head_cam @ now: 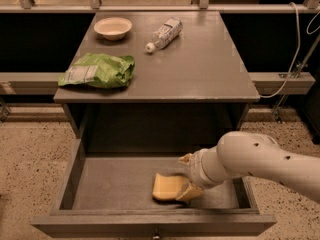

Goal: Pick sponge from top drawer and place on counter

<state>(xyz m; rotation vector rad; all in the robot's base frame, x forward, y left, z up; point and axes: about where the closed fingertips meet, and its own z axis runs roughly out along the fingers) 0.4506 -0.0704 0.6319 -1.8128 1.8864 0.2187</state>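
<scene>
The pale yellow sponge (167,186) lies flat on the bottom of the open top drawer (115,181), near its front middle. My gripper (188,176) is down inside the drawer at the sponge's right end. It is open: one yellowish finger (186,159) is behind the sponge and the other (191,192) touches its front right corner. The sponge still rests on the drawer bottom. The white arm (260,164) comes in from the right. The grey counter (200,64) is above the drawer.
On the counter lie a green bag (97,70) at the front left, a small pale bowl (113,28) at the back left and a plastic bottle (164,33) on its side at the back middle. A cable (295,59) hangs at the right.
</scene>
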